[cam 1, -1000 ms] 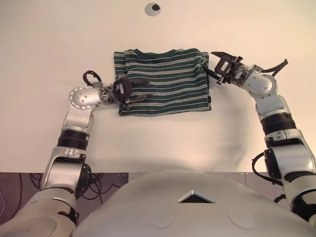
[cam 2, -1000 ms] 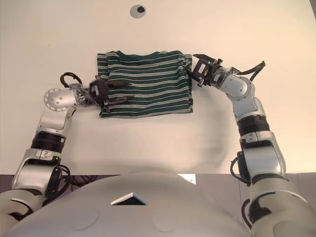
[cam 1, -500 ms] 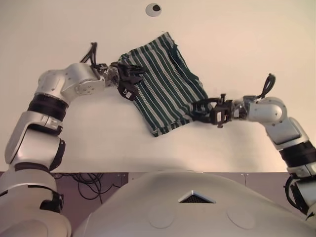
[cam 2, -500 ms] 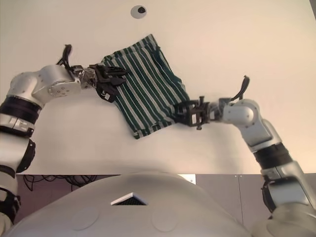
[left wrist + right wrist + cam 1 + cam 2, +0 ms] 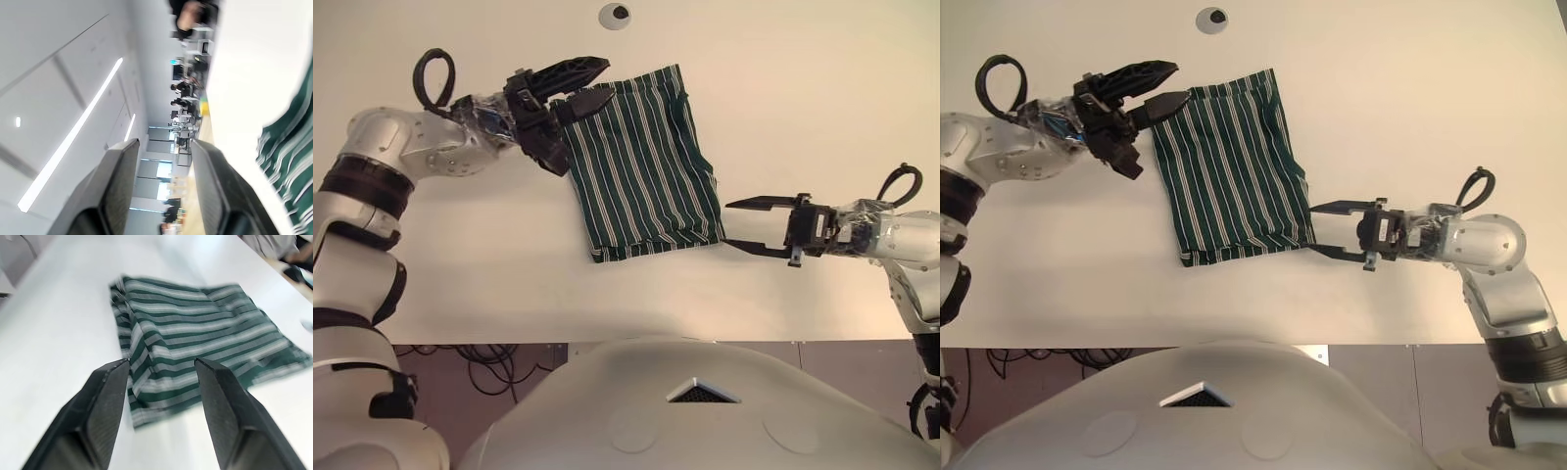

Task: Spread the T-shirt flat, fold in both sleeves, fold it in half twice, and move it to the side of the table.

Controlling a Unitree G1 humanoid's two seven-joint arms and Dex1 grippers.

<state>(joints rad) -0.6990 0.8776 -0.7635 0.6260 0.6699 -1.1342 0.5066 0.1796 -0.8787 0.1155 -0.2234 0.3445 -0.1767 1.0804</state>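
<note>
Left gripper: jaws wide apart, holding nothing; one finger lies over the far left corner of the T-shirt, contact not clear.
Right gripper: jaws wide apart, holding nothing; lower fingertip just beside the shirt's near right corner.
T-shirt: green with white stripes, folded, flat, askew mid-tabletop.
Round grey fitting: toward the far edge, apart from the shirt.

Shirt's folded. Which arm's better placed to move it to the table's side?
Probably right. The right pincer is open, well above the table by the near corner of the T-shirt, facing the cloth. The left pincer, also open, tilts up off the far corner.
</note>
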